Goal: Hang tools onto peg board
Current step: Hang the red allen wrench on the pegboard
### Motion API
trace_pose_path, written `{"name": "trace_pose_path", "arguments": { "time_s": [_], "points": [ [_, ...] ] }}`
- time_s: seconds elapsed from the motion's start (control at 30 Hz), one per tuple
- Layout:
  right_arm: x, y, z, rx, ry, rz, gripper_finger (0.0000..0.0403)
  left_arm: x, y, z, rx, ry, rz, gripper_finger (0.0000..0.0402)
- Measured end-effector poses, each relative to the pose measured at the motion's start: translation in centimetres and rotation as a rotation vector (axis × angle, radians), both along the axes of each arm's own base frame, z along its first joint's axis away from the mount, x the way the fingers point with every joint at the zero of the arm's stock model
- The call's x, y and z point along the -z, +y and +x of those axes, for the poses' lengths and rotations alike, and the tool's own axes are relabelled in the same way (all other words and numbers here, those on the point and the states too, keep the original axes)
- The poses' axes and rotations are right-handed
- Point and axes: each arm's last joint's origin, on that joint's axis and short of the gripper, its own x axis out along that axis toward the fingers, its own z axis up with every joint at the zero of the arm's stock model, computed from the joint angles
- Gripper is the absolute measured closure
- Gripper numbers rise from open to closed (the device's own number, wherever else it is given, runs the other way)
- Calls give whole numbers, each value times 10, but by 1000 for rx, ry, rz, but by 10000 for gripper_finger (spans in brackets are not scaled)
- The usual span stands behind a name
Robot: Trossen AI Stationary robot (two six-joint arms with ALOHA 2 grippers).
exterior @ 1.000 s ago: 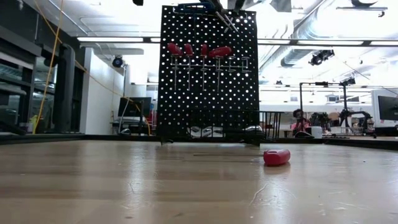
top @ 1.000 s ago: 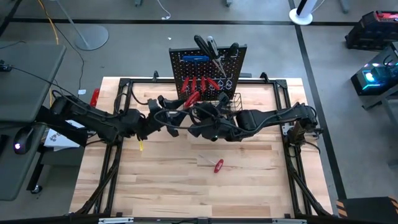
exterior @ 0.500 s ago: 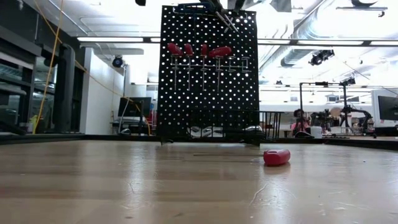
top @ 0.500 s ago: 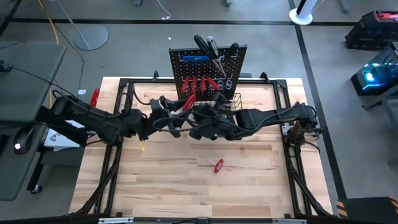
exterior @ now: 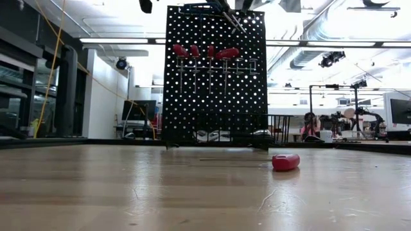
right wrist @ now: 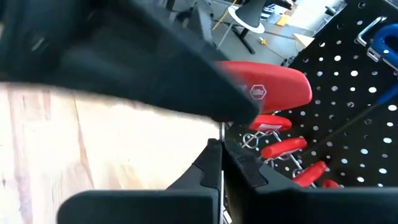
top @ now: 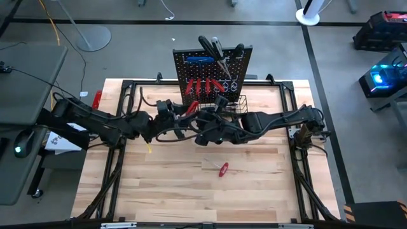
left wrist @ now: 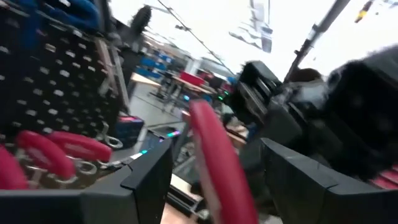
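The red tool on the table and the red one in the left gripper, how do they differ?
The table tool lies flat on bare wood, alone; the held tool is up in the air by the peg board. The table tool is untouched; the held one sits between the left gripper fingers. Both have red handles.

Wooden table (top: 191, 184), glossy red handle (left wrist: 217, 162)

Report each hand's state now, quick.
Left hand: closing around the handle of a red-handled screwdriver, near the upright black perforated peg board.
Right hand: shut on that screwdriver's thin metal shaft.
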Motion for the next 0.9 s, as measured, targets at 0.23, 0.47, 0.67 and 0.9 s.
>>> {"name": "trace_pose_path", "arguments": {
  "time_s": [0.23,0.47,0.67,0.9],
  "points": [
    [1,0,-1,10,12,-11,403,-5,2,-7,-48,16,26,217],
    [1,0,-1,1,26,-26,403,0,1,-5,-18,49,5,267],
    [1,0,-1,-1,29,-29,403,0,1,-5,-15,48,5,275],
    [1,0,-1,-1,28,-29,403,0,1,-5,-13,47,5,316]
  ]
}}
